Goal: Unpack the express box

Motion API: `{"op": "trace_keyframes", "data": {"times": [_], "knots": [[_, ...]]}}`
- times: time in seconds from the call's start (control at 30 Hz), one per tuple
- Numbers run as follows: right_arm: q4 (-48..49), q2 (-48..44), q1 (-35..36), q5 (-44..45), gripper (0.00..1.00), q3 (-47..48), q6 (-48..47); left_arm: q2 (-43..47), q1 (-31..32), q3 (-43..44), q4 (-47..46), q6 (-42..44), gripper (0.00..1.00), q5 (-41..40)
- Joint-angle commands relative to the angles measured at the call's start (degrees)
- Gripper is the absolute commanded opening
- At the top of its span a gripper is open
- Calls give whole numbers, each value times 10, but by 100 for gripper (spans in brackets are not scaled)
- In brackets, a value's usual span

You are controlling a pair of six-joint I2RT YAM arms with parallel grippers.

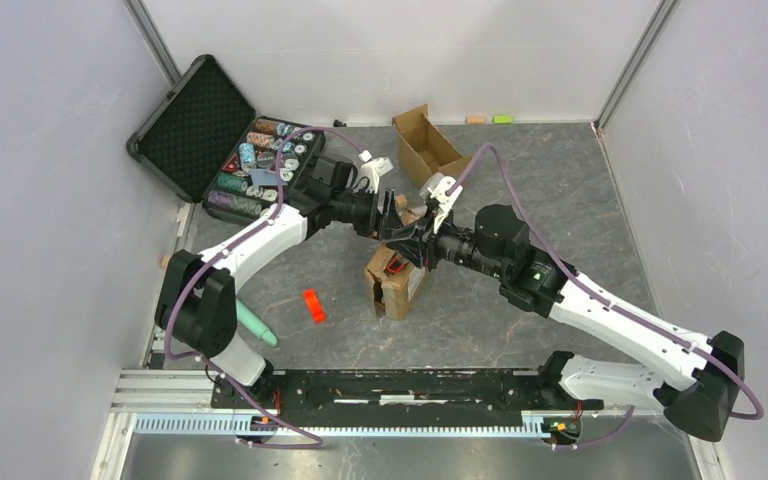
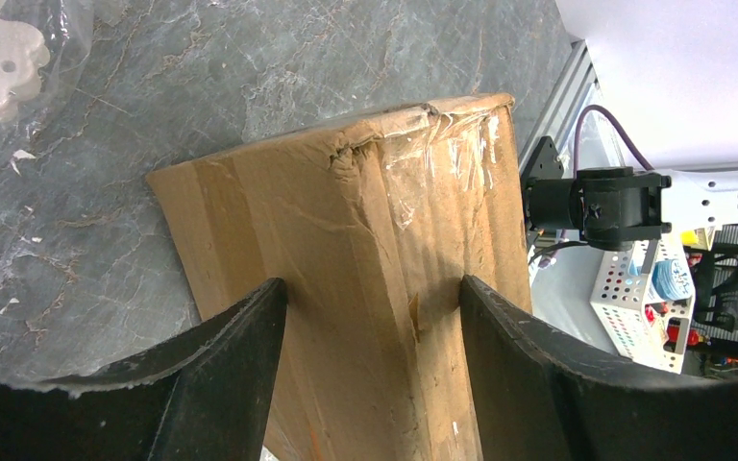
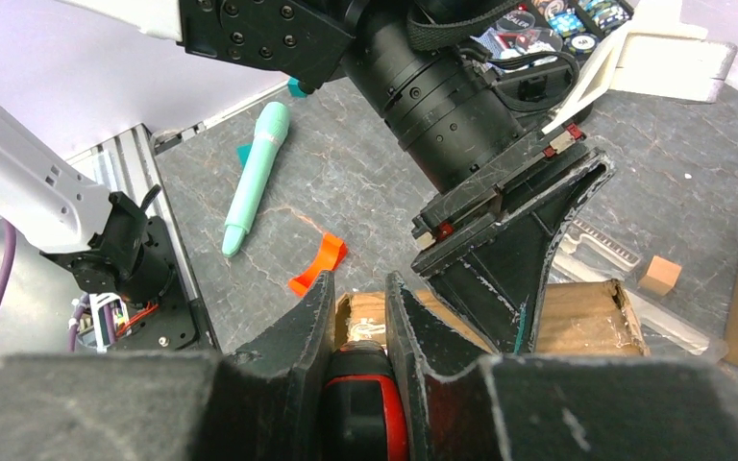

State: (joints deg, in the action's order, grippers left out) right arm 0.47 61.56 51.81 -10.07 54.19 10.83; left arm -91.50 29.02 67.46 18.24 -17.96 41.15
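The express box (image 1: 392, 285) is brown cardboard with a white label on its side and lies mid-table. In the left wrist view the box (image 2: 375, 211) shows crumpled clear tape at its far end. My left gripper (image 1: 392, 218) is shut on it, a finger (image 2: 240, 346) pressed on each side. My right gripper (image 1: 408, 255) is at the box's open top, shut on a black-and-red object (image 3: 367, 384) held between its fingers (image 3: 312, 327). The box (image 3: 581, 322) lies just beyond. The left gripper (image 3: 509, 259) stands close on the right in that view.
An open black case of poker chips (image 1: 260, 165) sits at the back left. A narrower open cardboard box (image 1: 428, 143) is at the back. An orange piece (image 1: 313, 305) and a teal pen-like stick (image 1: 257, 325) lie front left. A small wooden cube (image 3: 660, 275) lies by the box.
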Motion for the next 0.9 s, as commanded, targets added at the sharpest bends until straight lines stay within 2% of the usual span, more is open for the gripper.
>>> {"op": "trace_keyframes", "data": {"times": [0.0,0.17,0.37,0.57,0.87], "knots": [[-75,7,-6,-29,0,24,-6,-29,4,-15,48,43,71,-46],[-118,18,-11,-35,0,34,9,-34,3,-12,47,37,71,-53],[-139,36,-32,-90,0,36,49,-42,3,-8,47,27,71,-69],[-122,53,-53,-152,0,11,100,-53,4,2,45,11,71,-87],[-116,33,-69,-162,0,-22,154,-62,0,7,42,-6,71,-112]]}}
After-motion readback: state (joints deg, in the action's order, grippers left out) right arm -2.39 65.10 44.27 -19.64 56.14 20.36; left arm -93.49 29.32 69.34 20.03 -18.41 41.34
